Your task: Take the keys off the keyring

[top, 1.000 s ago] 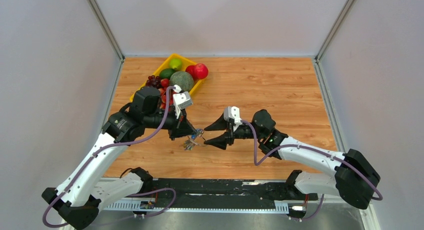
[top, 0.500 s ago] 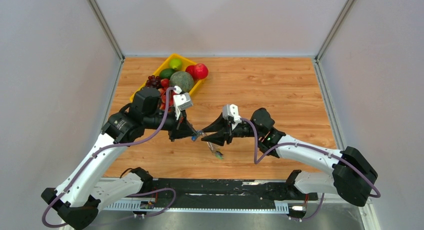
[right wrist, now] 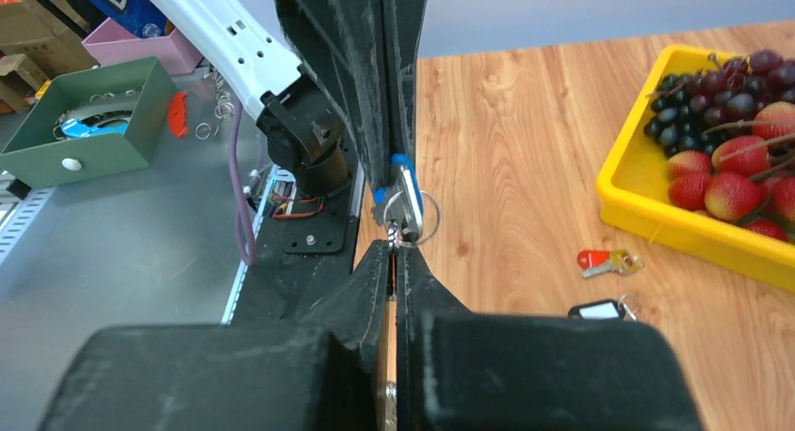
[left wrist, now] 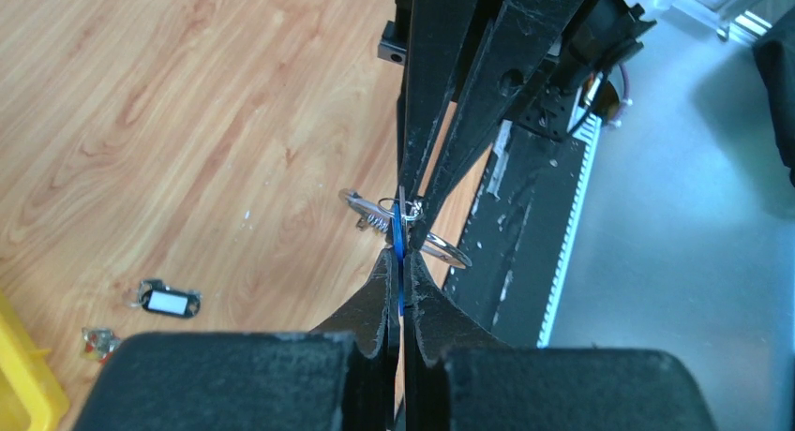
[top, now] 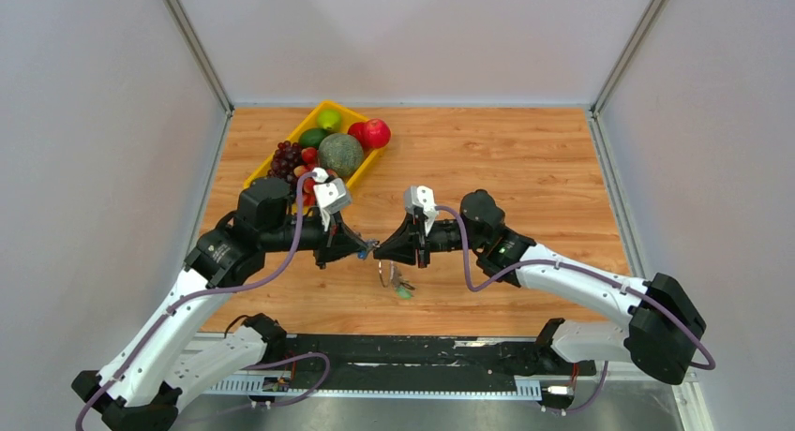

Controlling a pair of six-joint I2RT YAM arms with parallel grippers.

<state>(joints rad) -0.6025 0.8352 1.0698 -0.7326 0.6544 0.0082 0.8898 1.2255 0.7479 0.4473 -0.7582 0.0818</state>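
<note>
We see a left arm (top: 173,309) and right arm (top: 581,281): white shells, black joints, purple cables (right wrist: 236,197), black tapered fingers (left wrist: 436,66).

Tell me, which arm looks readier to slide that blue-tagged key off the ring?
Probably the left: the left fingers pinch the blue tag, while the right fingers clamp the keyring steady.

Yellow tray (top: 302,128) at table's (top: 525,169) 11 o'clock w/ grapes (top: 287,154), melon (top: 340,152), lime (top: 329,119); red apple (top: 376,132) at its 2 o'clock corner. Green box (right wrist: 89,120) off-table.
</note>
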